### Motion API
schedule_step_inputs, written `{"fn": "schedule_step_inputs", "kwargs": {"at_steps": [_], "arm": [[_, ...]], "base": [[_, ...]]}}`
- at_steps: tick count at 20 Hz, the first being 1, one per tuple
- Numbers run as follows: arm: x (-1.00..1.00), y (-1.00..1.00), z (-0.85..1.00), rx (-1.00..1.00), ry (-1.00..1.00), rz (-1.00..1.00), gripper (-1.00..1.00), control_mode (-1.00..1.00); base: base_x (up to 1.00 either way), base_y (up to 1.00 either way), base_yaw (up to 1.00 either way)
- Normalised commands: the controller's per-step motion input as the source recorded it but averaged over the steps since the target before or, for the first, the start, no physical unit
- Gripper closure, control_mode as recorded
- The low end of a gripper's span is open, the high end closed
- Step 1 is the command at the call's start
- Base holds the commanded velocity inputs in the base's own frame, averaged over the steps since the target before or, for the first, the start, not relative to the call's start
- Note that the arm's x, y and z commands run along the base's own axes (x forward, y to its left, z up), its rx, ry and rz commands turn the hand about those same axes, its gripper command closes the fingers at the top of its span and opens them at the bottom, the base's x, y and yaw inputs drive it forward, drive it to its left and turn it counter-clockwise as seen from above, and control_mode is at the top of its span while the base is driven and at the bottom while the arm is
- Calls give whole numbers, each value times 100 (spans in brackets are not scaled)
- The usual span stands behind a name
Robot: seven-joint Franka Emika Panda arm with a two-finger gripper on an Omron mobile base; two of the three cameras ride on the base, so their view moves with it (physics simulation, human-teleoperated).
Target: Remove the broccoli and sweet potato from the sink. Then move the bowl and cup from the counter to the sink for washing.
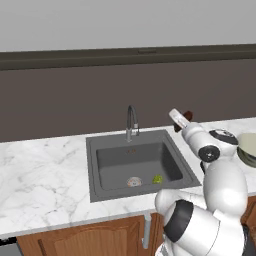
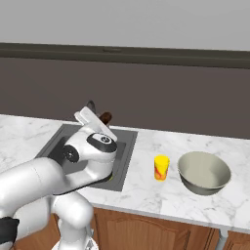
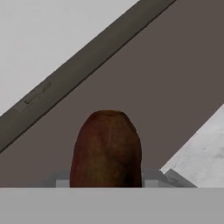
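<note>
The sweet potato (image 3: pixel 106 148) sits clamped in the gripper (image 1: pixel 182 120), raised above the counter (image 1: pixel 45 175) by the sink's (image 1: pixel 100 187) right rim. The broccoli (image 1: pixel 157 178) lies on the basin floor beside the drain. The cup (image 2: pixel 161 167) and bowl (image 2: pixel 204 172) stand around the middle of the counter's depth.

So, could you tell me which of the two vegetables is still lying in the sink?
The broccoli, the yellow-green floret beside the drain. The brown sweet potato is held up in the gripper.

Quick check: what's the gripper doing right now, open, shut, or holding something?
Gripper: closed on the sweet potato, raised above the counter.
</note>
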Motion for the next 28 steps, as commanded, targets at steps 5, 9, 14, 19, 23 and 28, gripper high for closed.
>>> {"fn": "schedule_step_inputs", "kwargs": {"at_steps": [5,9,14,19,23,28], "arm": [[-1,14,57,28,5,-9,100,-100],[0,6,57,21,15,-13,100,-100],[-1,0,53,20,26,-14,100,-100],[0,0,57,16,23,-11,100,-100],[0,-1,60,14,18,-8,100,-100],[-1,-6,47,13,18,-8,100,-100]], "base": [[0,0,0],[0,0,0],[0,0,0],[0,0,0],[0,0,0],[0,0,0]]}}
